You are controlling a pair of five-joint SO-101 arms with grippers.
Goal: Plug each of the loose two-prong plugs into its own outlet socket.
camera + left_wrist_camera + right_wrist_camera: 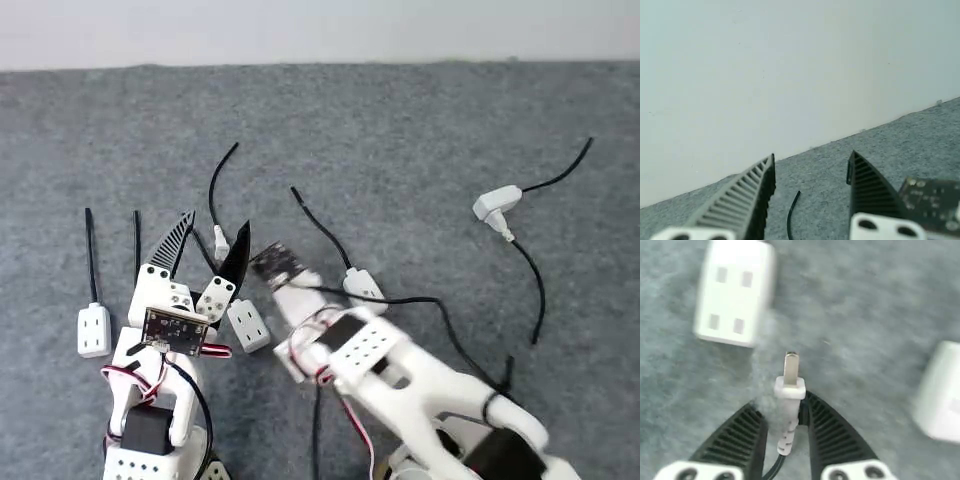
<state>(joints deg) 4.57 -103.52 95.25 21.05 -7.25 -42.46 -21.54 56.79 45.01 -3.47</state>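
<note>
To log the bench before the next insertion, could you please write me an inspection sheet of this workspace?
Surface: grey carpet.
Job's things: left socket, middle socket and right socket, white, lying apart; far plug already in a fourth socket at the right; small plug beside the left gripper; held plug in the right gripper.
Clutter: nothing seen.
Grippers: left gripper open, holding nothing; right gripper shut on the held plug, prongs pointing out past the fingers.
Cables: black cables trail loose from sockets and plugs.
Surroundings: pale wall behind the carpet.
</note>
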